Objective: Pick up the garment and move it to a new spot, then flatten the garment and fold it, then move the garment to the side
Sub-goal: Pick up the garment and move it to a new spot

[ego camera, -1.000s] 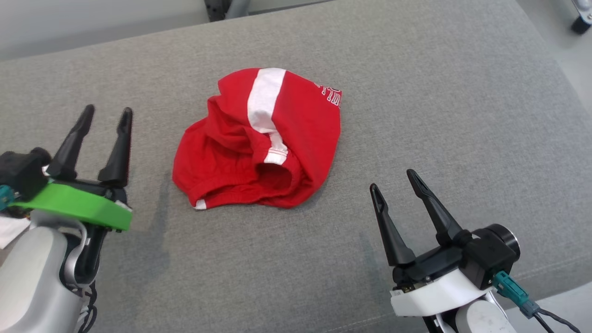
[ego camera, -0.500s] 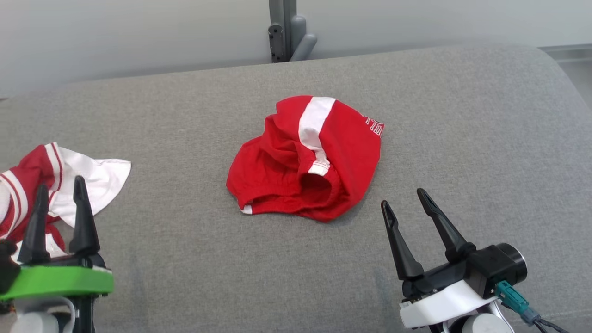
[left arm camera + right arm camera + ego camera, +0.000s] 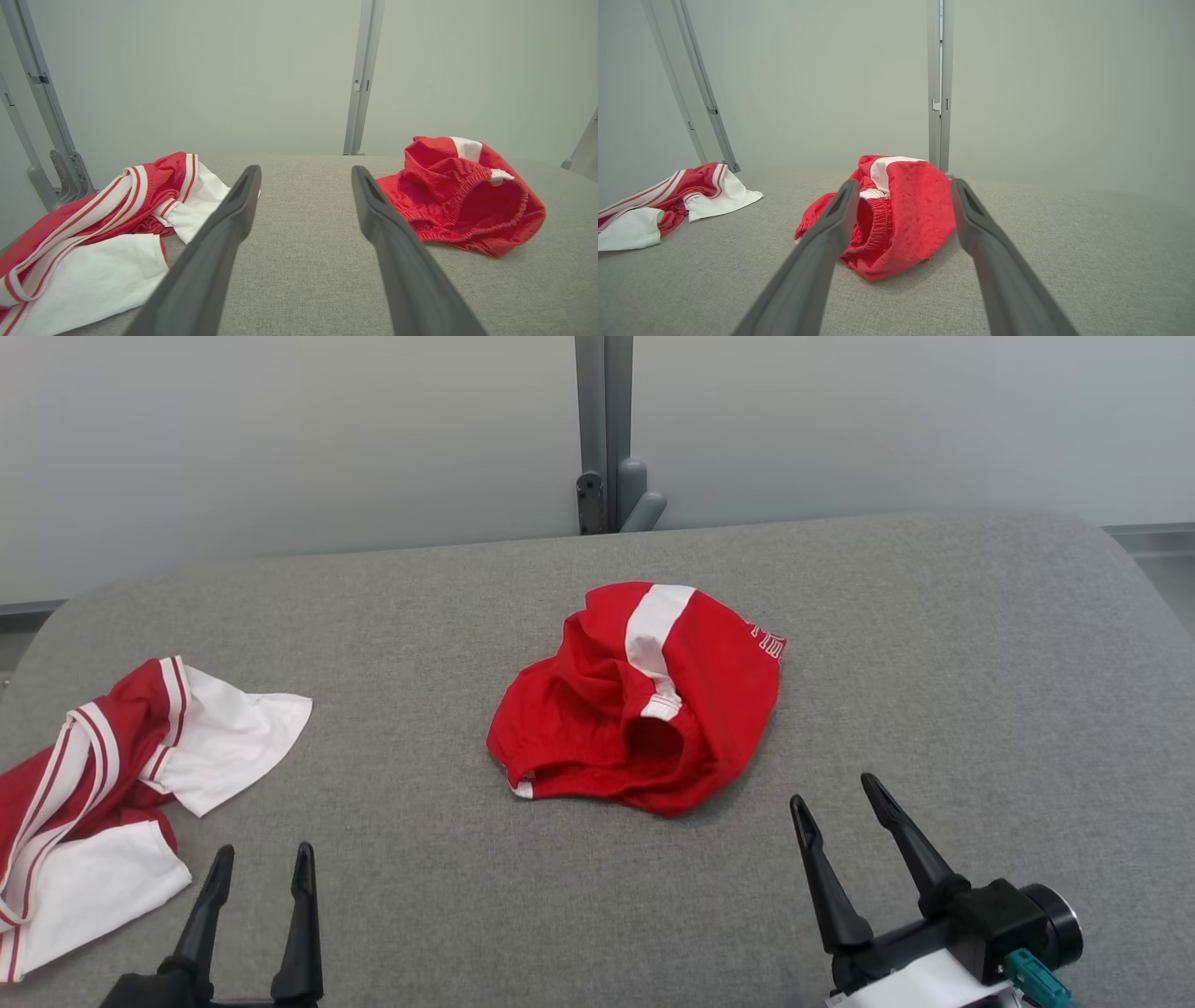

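While the left gripper and right gripper hang wide and empty, the red garment lies crumpled.
Pick-up looks like the first step: reach out and pinch its near edge.

A red garment with one broad white stripe lies on grey fabric. A second garment is red and white with thin stripes.

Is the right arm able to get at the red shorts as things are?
Probably yes: the open right gripper points at the shorts, with just bare cushion between them.
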You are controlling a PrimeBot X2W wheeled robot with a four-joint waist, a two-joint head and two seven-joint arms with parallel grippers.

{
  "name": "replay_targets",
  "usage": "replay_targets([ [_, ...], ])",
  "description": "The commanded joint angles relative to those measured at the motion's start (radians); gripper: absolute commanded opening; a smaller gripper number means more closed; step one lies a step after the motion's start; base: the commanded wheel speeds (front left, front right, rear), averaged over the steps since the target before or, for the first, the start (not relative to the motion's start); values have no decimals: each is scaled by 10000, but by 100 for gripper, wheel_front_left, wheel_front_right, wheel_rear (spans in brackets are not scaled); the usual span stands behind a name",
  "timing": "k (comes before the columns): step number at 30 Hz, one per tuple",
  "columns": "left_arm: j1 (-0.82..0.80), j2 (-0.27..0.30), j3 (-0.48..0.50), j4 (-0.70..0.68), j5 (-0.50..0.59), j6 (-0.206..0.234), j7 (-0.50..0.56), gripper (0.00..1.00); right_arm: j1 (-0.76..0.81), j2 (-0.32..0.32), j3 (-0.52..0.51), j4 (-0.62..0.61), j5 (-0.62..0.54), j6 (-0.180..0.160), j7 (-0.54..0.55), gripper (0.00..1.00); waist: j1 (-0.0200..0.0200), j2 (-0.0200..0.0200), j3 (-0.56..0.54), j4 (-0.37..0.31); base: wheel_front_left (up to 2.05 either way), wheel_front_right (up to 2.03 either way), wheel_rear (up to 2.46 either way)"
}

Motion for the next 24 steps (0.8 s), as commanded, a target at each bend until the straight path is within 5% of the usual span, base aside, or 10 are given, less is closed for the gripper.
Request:
replay_targets([
  [1, 168, -40, 7, 32, 71, -41, -32, 100, 173, -28, -31, 28, -74, -14, 1, 100, 1, 0, -163, -46, 0, 0, 0],
  [24, 814, -403, -30, 588, 635, -40, -32, 100, 1009, -28, -320, 149, 226, -14, 1, 100, 1, 0, -678, -217, 0, 0, 0],
])
